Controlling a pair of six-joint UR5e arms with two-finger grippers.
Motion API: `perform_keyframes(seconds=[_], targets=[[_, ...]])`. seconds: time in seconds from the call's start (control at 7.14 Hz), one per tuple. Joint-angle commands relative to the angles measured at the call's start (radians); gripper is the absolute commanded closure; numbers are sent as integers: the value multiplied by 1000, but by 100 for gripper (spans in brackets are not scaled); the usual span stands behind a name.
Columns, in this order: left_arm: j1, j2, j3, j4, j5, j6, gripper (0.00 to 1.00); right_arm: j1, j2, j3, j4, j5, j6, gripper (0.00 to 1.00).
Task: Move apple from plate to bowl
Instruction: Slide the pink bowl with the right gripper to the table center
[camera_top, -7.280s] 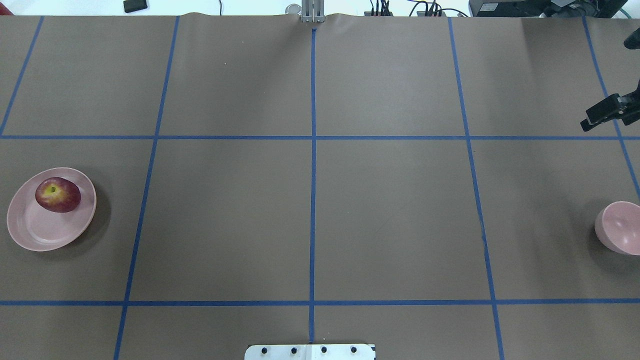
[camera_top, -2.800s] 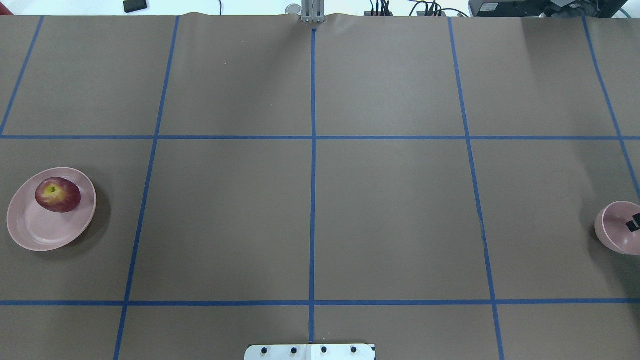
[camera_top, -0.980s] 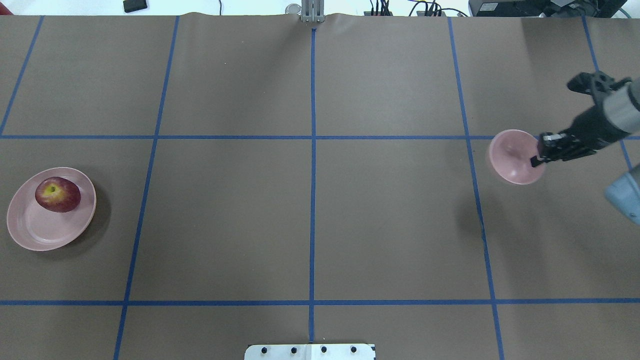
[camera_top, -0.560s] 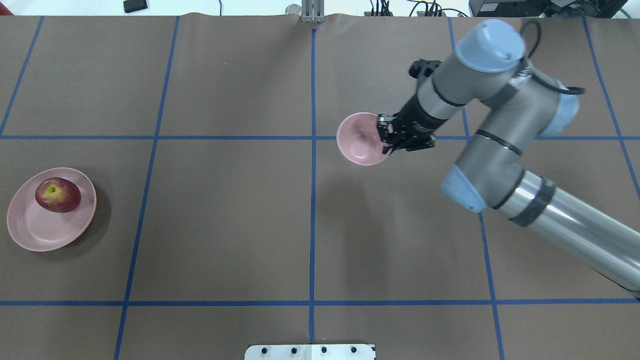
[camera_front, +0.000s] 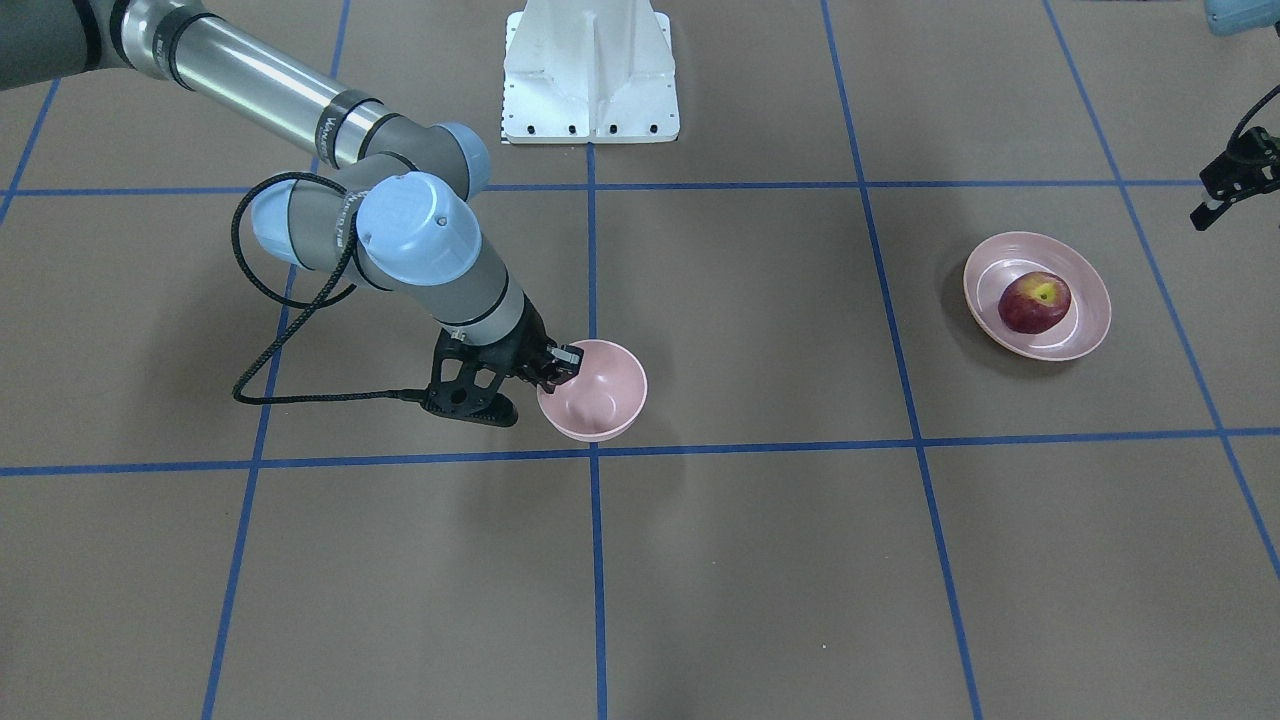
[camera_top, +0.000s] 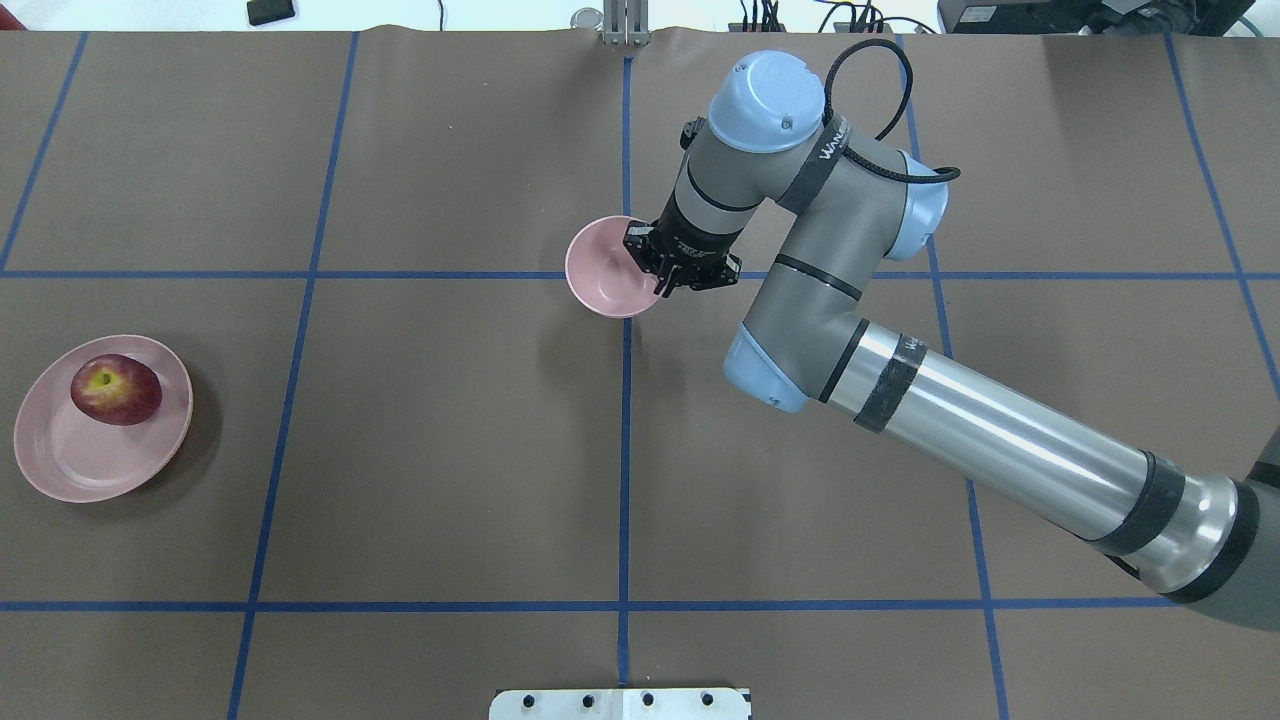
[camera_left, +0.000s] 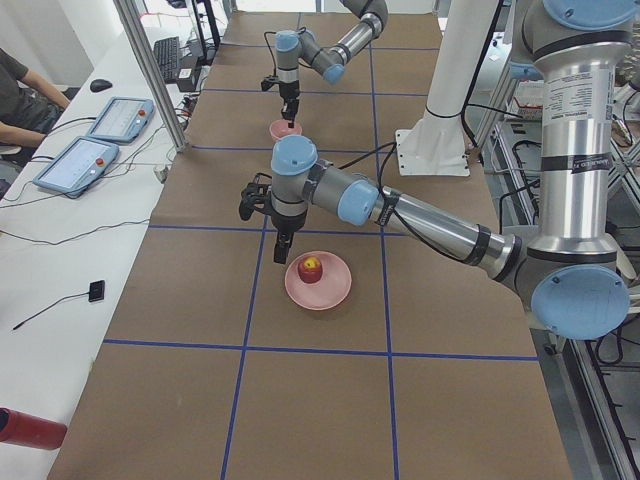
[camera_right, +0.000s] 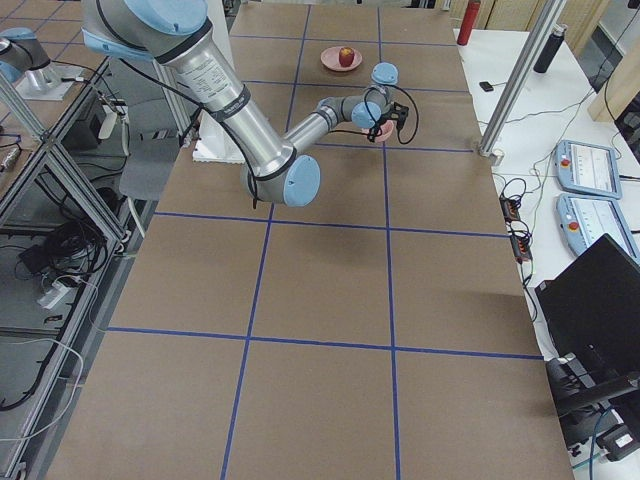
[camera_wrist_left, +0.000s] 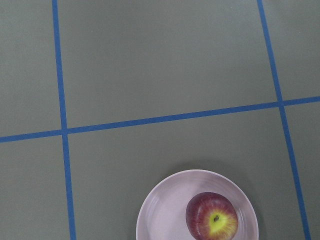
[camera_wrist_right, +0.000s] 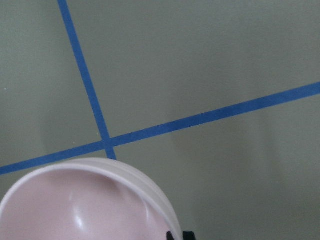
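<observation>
Brown paper covers the worktop (camera_top: 450, 450), divided into rectangles by blue tape lines (camera_top: 300, 275).

Right arm (camera_top: 900, 400): extended to the worktop centre. The right jaws are closed on the rim of the bowl (camera_top: 600, 270).

Bowl position: mouth upward, over the crossing of the centre tape line and a cross line. Contact with the worktop cannot be determined.

Apple (camera_top: 115, 388): seated on the plate (camera_top: 70, 460), off-centre near the rim, stem dimple upward.

Plate position: at the robot's left end of the worktop, well apart from the bowl.

Left arm (camera_left: 400, 205): the left jaws hang above the worktop just beside the plate. They are wide open.
</observation>
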Motion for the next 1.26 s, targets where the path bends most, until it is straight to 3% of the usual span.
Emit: perform_keyframes(seconds=[0.0,0.42,0.56,0.7,0.98,1.12], targets=[[0,-5,20,-2,-2,1,2,-2,3,-16,1,-8,-1,100],[0,-5,15,-2,-4,-1,2,-13,0,-34,3,-11,-1,100],[0,-5,14,-2,-4,-21,2,-13,2,-34,4,-16,-1,82],[0,-6,12,-3,-4,-60,2,-28,0,-34,3,-59,0,37],[5,-8,15,0,-4,-75,2,-39,3,-27,3,-87,3,11],[41,-8,20,-3,-2,-125,2,-19,-15,45,-12,-67,7,0]])
